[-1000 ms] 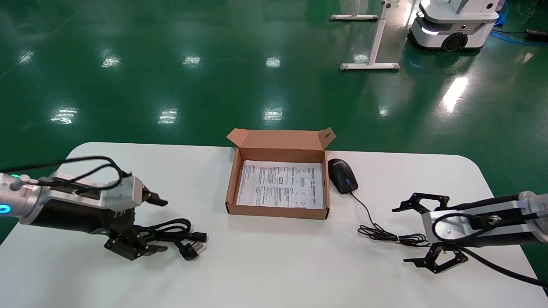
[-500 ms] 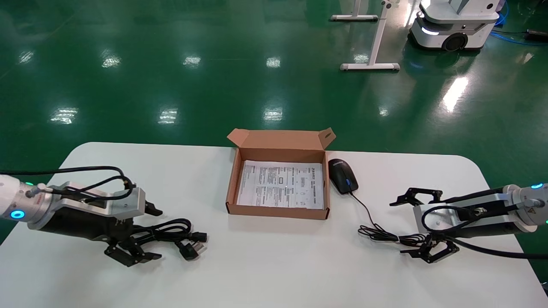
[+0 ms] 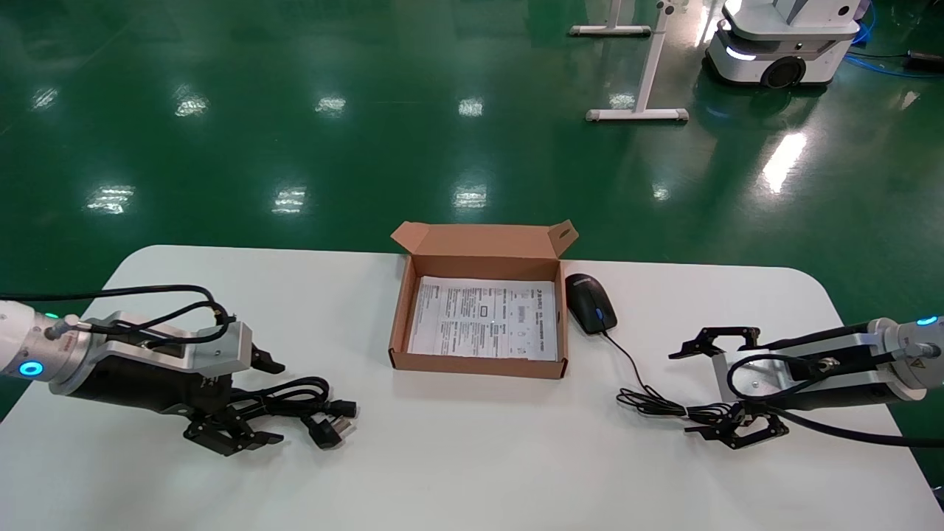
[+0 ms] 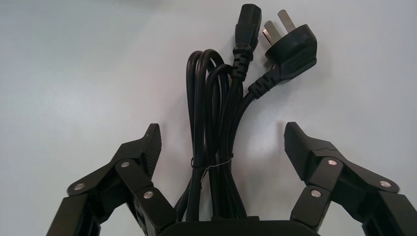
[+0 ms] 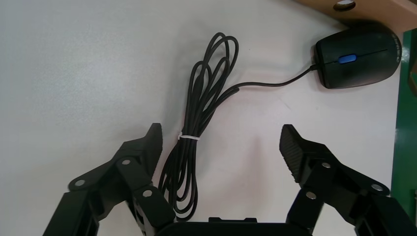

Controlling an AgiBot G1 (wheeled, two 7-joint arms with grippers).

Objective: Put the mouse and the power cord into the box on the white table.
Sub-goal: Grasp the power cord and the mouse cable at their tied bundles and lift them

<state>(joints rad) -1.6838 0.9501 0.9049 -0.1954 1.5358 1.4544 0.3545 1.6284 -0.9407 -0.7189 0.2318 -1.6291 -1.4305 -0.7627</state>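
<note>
The brown box [image 3: 478,365] lies open at the middle of the white table [image 3: 472,457], a printed sheet inside it. Just right of the box rests the black mouse [image 3: 590,302] [image 5: 356,56]; its thin tied cable [image 3: 664,405] [image 5: 196,113] trails toward my right gripper [image 3: 682,393] [image 5: 221,142]. That gripper is open low over the table, with the cable bundle beside one finger. The coiled power cord [image 3: 295,394] [image 4: 216,128], plug [image 4: 290,42] outward, lies between the spread fingers of my open left gripper [image 3: 276,403] [image 4: 221,142].
A corner of the box's lid flap [image 5: 373,10] shows beside the mouse in the right wrist view. Beyond the table is green floor, with a white mobile robot [image 3: 782,44] and a white stand's foot [image 3: 638,114] far back right.
Both grippers have come down toward the table. The left now straddles the power cord; the right has moved in to the mouse's cable bundle. Both stay open.
</note>
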